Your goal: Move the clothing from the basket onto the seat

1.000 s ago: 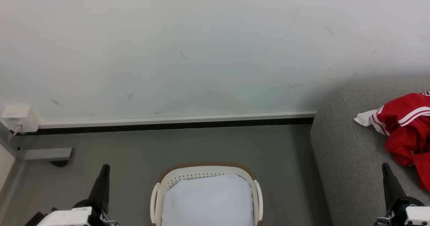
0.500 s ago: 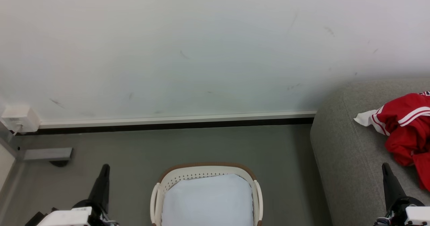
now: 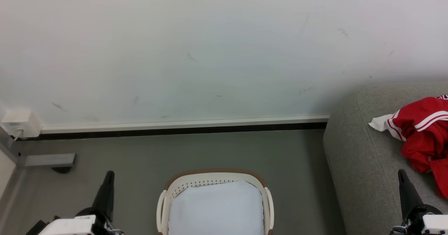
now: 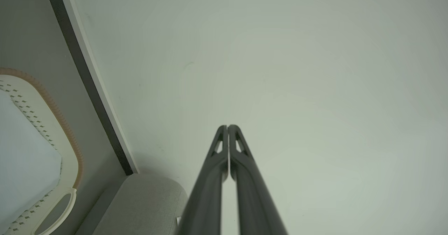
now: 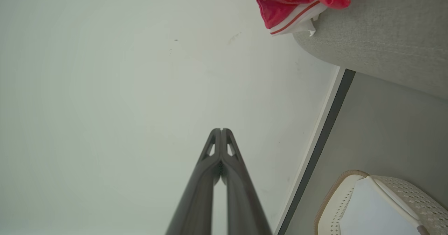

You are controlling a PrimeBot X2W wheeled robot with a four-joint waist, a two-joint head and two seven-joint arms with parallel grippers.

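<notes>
Jaws pressed tight together on both sides, nothing between them: the left gripper (image 3: 109,175) points up at the lower left and the right gripper (image 3: 401,172) at the lower right, both empty. Behind everything, the pale wall (image 3: 210,53), then the grey floor (image 3: 210,147). On the right, the big grey sofa (image 3: 360,158). Dead centre on the floor between the grippers sits the basket (image 3: 215,172), its pale blue liner (image 3: 215,207) bare of red where visible. And the red clothing (image 3: 425,133) lies heaped on the sofa. The job looks done or nearly so, though the basket's near end is cut off, so a leftover can't be ruled out.
</notes>
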